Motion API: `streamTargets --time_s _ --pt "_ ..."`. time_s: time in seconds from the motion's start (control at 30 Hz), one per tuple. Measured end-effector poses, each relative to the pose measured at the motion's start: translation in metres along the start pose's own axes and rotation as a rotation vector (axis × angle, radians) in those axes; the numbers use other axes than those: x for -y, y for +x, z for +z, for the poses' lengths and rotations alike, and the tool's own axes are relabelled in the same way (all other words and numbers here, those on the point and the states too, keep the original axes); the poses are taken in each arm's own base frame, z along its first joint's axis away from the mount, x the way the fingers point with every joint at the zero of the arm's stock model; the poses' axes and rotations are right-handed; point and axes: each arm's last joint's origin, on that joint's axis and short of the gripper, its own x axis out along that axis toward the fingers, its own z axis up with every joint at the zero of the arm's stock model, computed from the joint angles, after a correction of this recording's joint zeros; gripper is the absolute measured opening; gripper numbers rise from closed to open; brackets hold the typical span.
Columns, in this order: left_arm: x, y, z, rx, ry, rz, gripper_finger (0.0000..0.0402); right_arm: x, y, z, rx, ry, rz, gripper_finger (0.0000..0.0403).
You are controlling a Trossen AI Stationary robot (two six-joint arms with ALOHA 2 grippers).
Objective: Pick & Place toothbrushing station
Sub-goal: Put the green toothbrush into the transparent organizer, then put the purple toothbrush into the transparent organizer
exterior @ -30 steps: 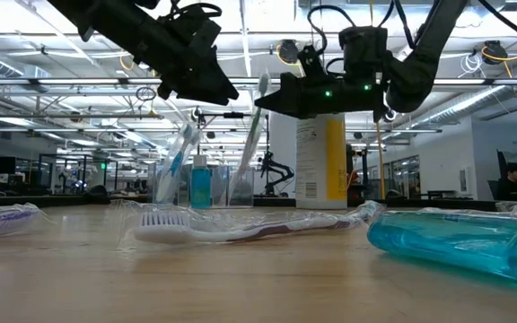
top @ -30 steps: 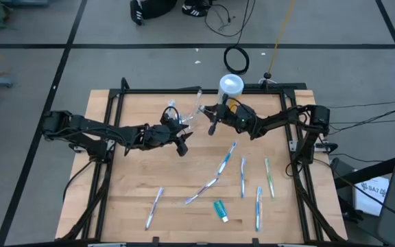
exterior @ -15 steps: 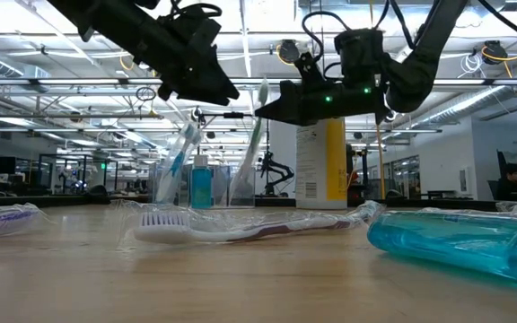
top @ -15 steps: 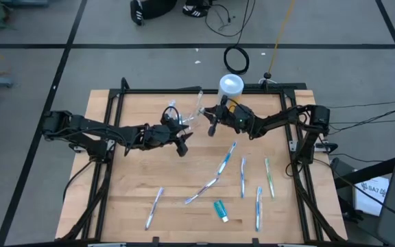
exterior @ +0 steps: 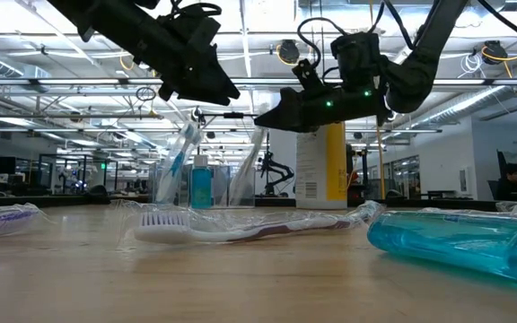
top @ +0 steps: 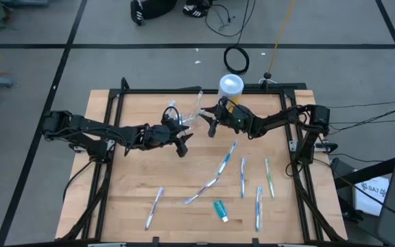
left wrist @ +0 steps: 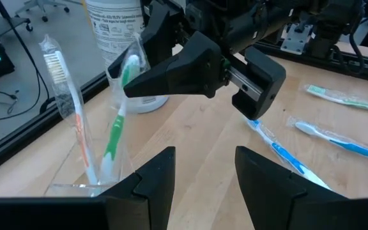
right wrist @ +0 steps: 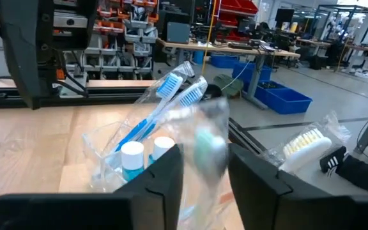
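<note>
A: Where is the cup?

B: The clear plastic cup (top: 181, 121) stands near the far edge of the bench (top: 136, 171), about midway along it, just beside the yellow canister (top: 230, 87) with the white lid. Blue toothbrushes (right wrist: 165, 96) and two small teal bottles (right wrist: 133, 160) stand in it, along with a green-handled toothbrush (left wrist: 115, 131) and a wrapped white one (left wrist: 66, 96).

A: And the right gripper?

B: The right gripper (top: 211, 122) hangs over the cup's rim. Its jaws are parted — the wrapped head of the green brush shows blurred between them, and I cannot tell whether they touch it.

A: The left one?

B: The left gripper (top: 181, 142) hovers just on the near side of the cup, jaws apart, holding nothing.

A: What lies on the bench?

B: Several wrapped brushes lie loose toward the near right corner — a blue one (top: 226, 160), a green one (top: 269, 177), a pale one (top: 203, 190) — and a single brush (top: 154, 207) nearer the left corner. A teal mouthwash bottle (top: 221, 210) rests close to the near edge.
</note>
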Motion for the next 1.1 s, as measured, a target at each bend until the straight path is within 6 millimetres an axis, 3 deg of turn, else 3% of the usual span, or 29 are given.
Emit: streamTargets --time_s 0.23,0.4,0.67,0.87,1.1 --pt "0.000 0.000 0.000 0.000 0.010 0.000 0.0168 0.000 0.000 0.003 0.034 -0.003 -0.004 0.0146" --pt "0.000 0.000 0.000 -0.004 0.002 -0.009 0.0168 0.000 -0.005 0.021 0.097 -0.024 -0.008 0.0153" --pt "0.010 -0.002 -0.005 -0.098 -0.021 -0.278 0.0168 -0.006 -0.024 0.051 0.056 -0.115 0.026 0.0153" --pt "0.028 -0.011 -0.011 -0.153 -0.052 -0.408 0.0168 -0.016 -0.039 0.074 0.079 -0.115 0.067 0.0154" --pt "0.061 -0.036 -0.035 -0.391 -0.157 -0.563 0.0168 -0.026 -0.044 0.080 0.100 -0.144 0.098 0.0151"
